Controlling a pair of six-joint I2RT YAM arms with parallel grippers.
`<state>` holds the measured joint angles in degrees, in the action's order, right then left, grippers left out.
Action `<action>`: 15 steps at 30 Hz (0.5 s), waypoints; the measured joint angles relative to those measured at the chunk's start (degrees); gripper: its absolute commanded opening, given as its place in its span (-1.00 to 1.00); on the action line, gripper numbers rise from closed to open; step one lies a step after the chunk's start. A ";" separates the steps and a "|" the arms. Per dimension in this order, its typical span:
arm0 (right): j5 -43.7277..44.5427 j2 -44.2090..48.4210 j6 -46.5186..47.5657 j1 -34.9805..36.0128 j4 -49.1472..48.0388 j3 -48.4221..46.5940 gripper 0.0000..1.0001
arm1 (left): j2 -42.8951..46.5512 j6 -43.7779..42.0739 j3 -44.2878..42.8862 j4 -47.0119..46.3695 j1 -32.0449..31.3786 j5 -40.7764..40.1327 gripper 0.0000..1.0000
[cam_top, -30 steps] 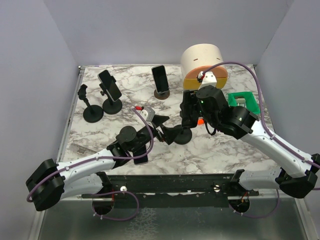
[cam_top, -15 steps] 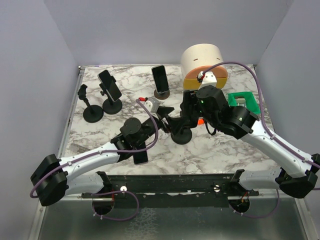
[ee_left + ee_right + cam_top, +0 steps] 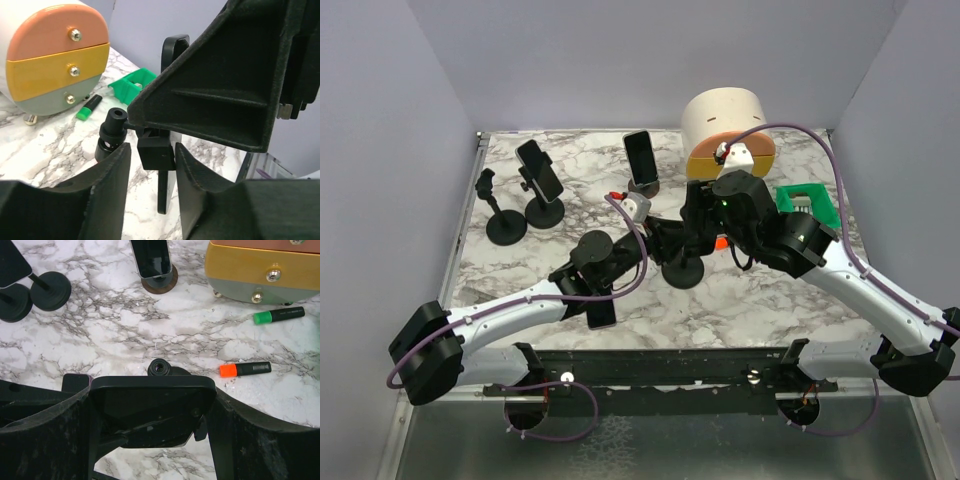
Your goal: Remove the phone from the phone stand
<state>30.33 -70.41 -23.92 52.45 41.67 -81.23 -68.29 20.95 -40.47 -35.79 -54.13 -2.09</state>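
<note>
While the right fingers (image 3: 50,440) press on both long edges of the phone (image 3: 150,412), pinching it between them, the phone sits at the head of the phone stand (image 3: 684,272) near the middle of the table (image 3: 490,265). Whether the stand's clamp grips the phone cannot be made out. The stand's round black base lies flat on the marble. From the other side the left fingers (image 3: 107,200) flank the stand's neck, partly drawn in. One lies against the neck's square block, and a sliver of marble shows between the block and the other, so they are not clamped on it. Beyond the stand is a round drawer unit (image 3: 260,270), with an orange marker (image 3: 245,369) and a green marker (image 3: 278,315) lying in front of it and a green bin (image 3: 807,203) beside it. At the back stand a back-left phone (image 3: 540,170) on its own stand and a back-centre phone (image 3: 639,157) in a round holder.
</note>
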 measured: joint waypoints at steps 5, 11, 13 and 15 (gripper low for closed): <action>0.04 0.00 -0.04 0.00 0.04 0.00 -0.19 | -0.04 1.16 -0.09 -0.11 0.04 1.16 -0.74; 0.07 0.07 -0.22 0.00 -0.48 0.33 -0.36 | -0.04 3.85 0.81 -1.64 1.40 3.28 -1.00; 0.11 0.24 -0.42 0.00 -1.33 0.90 -0.45 | -0.04 5.27 1.70 -3.32 2.36 4.85 -1.00; 0.24 0.37 -0.72 0.00 -1.86 1.27 -0.56 | -0.20 7.37 2.93 -5.81 3.63 7.15 -1.00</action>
<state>30.57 -70.04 -24.64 52.45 39.81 -79.96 -68.49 28.32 -37.54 -41.60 -50.50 5.06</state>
